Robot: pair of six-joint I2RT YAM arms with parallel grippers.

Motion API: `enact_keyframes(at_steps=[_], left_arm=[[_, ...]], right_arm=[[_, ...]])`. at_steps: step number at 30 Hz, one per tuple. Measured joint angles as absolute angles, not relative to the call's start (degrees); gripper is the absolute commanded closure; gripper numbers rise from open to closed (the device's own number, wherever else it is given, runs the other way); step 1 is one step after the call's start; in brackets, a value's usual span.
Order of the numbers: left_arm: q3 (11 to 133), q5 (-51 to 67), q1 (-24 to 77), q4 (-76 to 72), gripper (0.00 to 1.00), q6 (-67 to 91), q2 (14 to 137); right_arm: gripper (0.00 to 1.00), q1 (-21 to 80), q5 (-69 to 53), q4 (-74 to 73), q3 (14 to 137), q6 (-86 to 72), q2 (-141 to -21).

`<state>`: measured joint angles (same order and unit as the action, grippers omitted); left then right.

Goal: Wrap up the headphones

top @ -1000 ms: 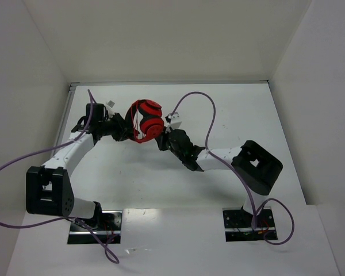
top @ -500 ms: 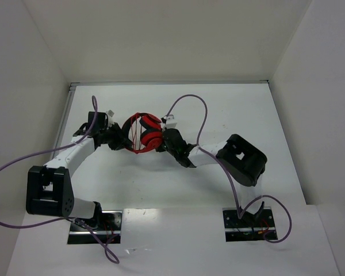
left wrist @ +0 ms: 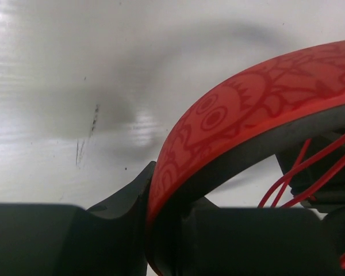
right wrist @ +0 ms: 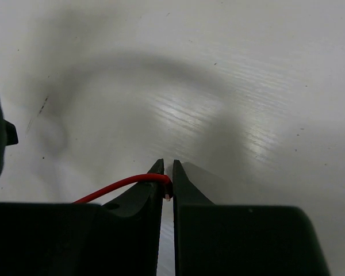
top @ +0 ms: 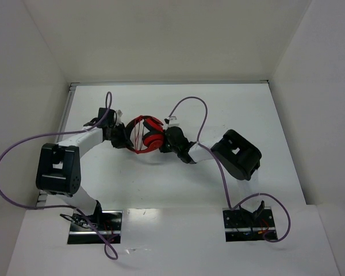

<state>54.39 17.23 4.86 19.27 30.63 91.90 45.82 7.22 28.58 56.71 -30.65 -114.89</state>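
The red and black headphones [top: 146, 137] sit between my two grippers at the middle of the table, with the thin red cable [top: 139, 133] strung in several loops across the headband. My left gripper [top: 125, 138] is shut on the headband [left wrist: 241, 115], which fills the left wrist view; cable strands [left wrist: 310, 172] show at its right. My right gripper [top: 164, 141] is at the right ear cup and is shut on the red cable [right wrist: 126, 185], pinched between its fingertips just above the table.
Purple robot cables [top: 190, 109] arc over the table behind the right arm and loop off the left side [top: 11, 155]. White walls close the table on the left, back and right.
Both grippers and the headphones have shifted down. The left arm's elbow swung up and inward; the right arm's elbow moved left.
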Motion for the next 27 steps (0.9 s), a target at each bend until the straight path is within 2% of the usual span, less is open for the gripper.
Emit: enact_keyframes(at_steps=[9, 16, 20, 23, 27], left_arm=[[61.5, 10.0, 7.6, 20.0, 1.00, 27.1, 97.2], [61.8, 3.5, 7.7, 19.6, 1.00, 27.9, 99.7], [62.0, 2.3, 8.1, 18.8, 1.00, 28.7, 100.7], [62.3, 2.1, 8.2, 18.6, 1.00, 28.7, 102.5], [63.7, 0.9, 8.3, 18.9, 1.00, 28.1, 103.8]], right_arm=[[0.93, 44.4, 9.7, 27.4, 57.0, -33.7, -114.9], [0.93, 44.3, 13.7, 23.6, 57.3, -40.1, -114.0], [0.97, 44.3, 14.6, 22.1, 57.3, -41.3, -113.4], [0.85, 44.3, 14.7, 21.8, 57.3, -41.3, -113.4], [0.85, 44.3, 15.5, 21.8, 57.3, -40.4, -113.4]])
